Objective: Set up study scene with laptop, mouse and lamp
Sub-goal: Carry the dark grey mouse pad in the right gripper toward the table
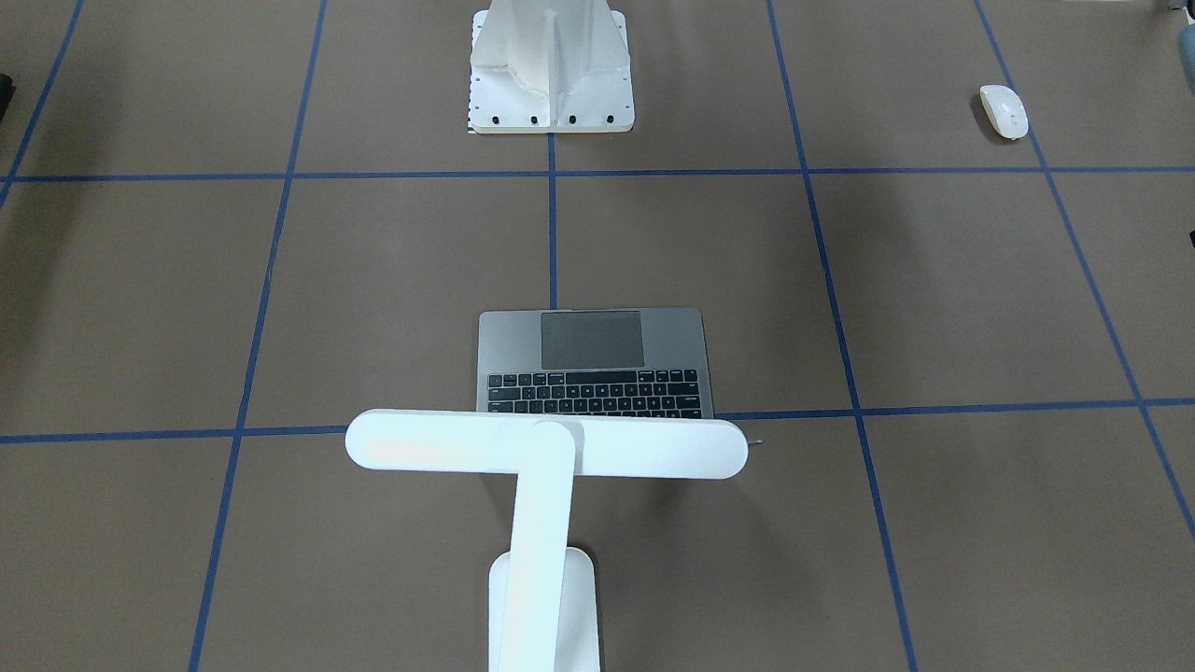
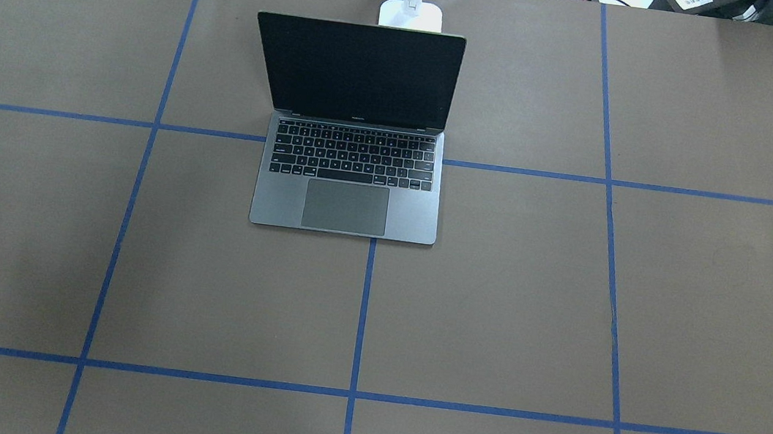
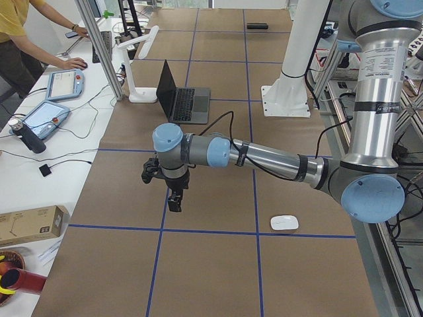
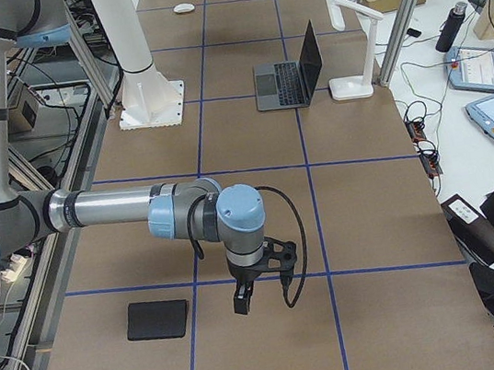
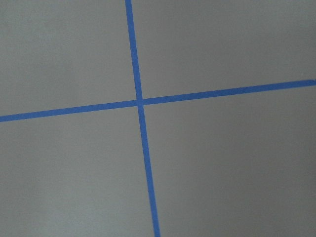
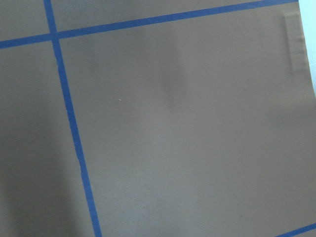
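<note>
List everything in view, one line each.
laptop: 1, space-grey, open, table centre, far from robot
lamp: 1, white, just behind laptop screen
mouse: 1, white, robot's left side, near its edge
mouse pad: 1, black, robot's right end
pedestal: 1, white, robot-side centre
table: 1, brown cover, blue tape grid
operator: 1, yellow shirt, side bench
left end effector: 1, black, above table; open or shut unclear
right end effector: 1, black, near mouse pad; open or shut unclear

laptop [image 3: 185,104] open, lamp [image 3: 143,96] just behind | mouse [image 3: 284,222] well apart | left gripper [image 3: 174,205] above table [image 3: 218,277]
</note>
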Tool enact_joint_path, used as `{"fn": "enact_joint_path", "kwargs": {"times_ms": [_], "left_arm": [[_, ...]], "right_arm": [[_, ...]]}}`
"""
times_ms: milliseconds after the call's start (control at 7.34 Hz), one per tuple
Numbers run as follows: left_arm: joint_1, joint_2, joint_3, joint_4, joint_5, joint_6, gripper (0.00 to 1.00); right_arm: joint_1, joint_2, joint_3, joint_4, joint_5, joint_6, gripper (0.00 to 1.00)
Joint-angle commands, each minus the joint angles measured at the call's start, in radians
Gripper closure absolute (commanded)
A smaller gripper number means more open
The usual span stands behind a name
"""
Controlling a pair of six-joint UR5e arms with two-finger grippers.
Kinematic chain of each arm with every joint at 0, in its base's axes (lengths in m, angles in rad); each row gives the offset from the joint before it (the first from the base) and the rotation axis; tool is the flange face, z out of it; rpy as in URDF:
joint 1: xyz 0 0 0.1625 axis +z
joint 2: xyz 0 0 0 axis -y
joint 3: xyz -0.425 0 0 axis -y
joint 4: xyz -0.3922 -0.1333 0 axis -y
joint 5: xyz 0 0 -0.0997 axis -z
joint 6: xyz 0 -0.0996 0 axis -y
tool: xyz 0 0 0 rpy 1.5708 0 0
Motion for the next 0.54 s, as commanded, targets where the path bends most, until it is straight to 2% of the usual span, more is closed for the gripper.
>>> {"fn": "enact_joint_path", "kwargs": {"times_ms": [0,272,409], "left_arm": [[-0.016,0.001,0.016,0.003,-0.005,0.042,0.0],[-0.016,0.004,0.018,0.003,-0.005,0.039,0.0],[-0.016,0.013,0.018,0.003,-0.004,0.038,0.0]], "right_arm": [[0.054,-0.051,-0.013,0.001,-0.009,-0.014,0.0],[0.092,-0.112,-0.001,0.0,0.086,0.001,0.0],[0.095,-0.117,-0.022,-0.011,0.101,0.05,0.0]]}}
